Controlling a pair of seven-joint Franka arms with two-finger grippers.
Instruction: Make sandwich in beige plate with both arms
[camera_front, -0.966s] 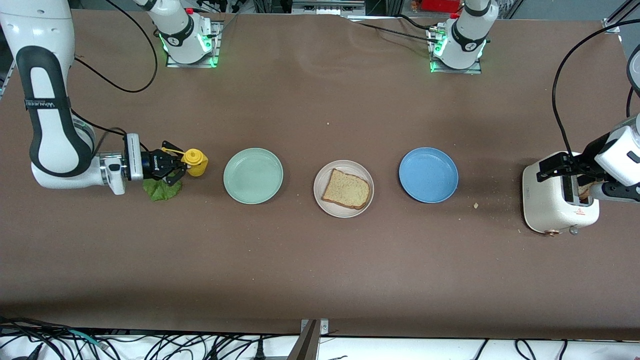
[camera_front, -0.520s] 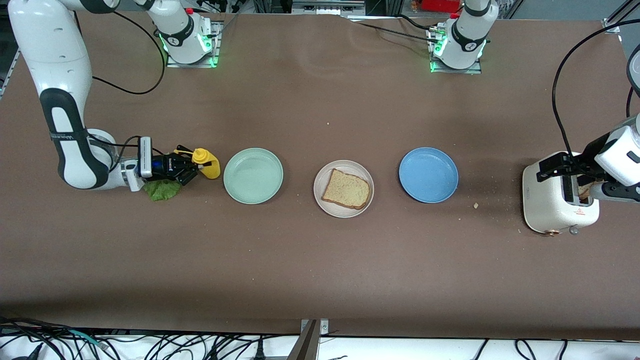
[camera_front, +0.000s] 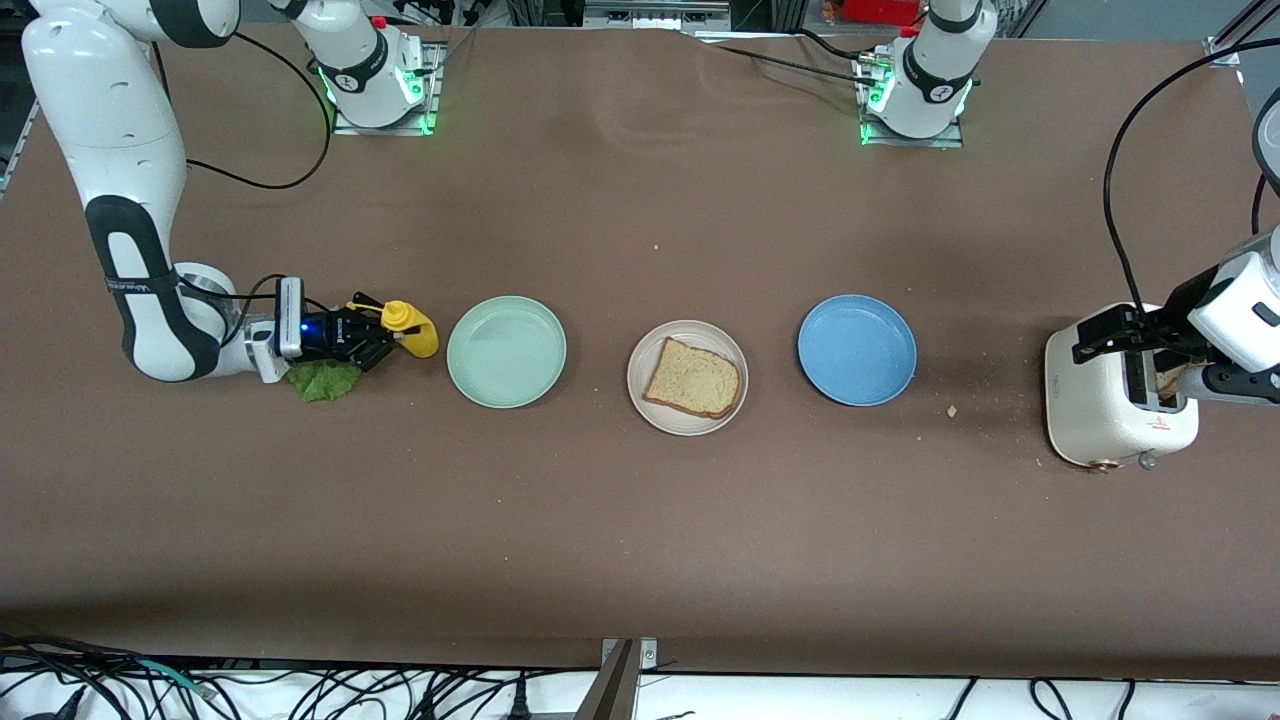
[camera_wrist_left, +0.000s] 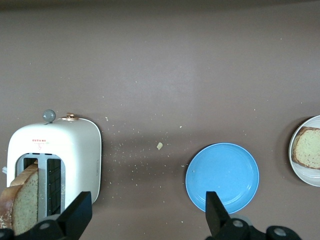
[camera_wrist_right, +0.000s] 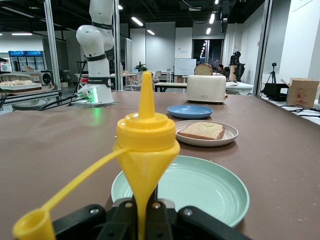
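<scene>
While your right gripper (camera_front: 385, 338) sits low at the right arm's end of the table, its fingers are closed around a yellow squeeze bottle (camera_front: 412, 331), nozzle pointing up, the mint green plate (camera_front: 506, 351) just beside it. You can see the bottle's cap (camera_wrist_right: 30, 226) hanging open on its strap in the right wrist view. A green lettuce leaf (camera_front: 322, 380) lies on the table under that wrist.

Your beige plate (camera_front: 687, 376) stands mid-table between the mint plate at its 9 o'clock and the blue plate (camera_front: 856, 349) at its 3 o'clock. It holds one toasted bread slice (camera_front: 693, 378), uncovered.

Your left gripper (camera_wrist_left: 145, 212) hovers over the white toaster (camera_front: 1118, 404) at the left arm's end, fingers spread wide and holding nothing. A second bread slice (camera_wrist_left: 21, 202) stands in a toaster slot. Crumbs (camera_wrist_left: 159, 146) dot the table between toaster and blue plate.
</scene>
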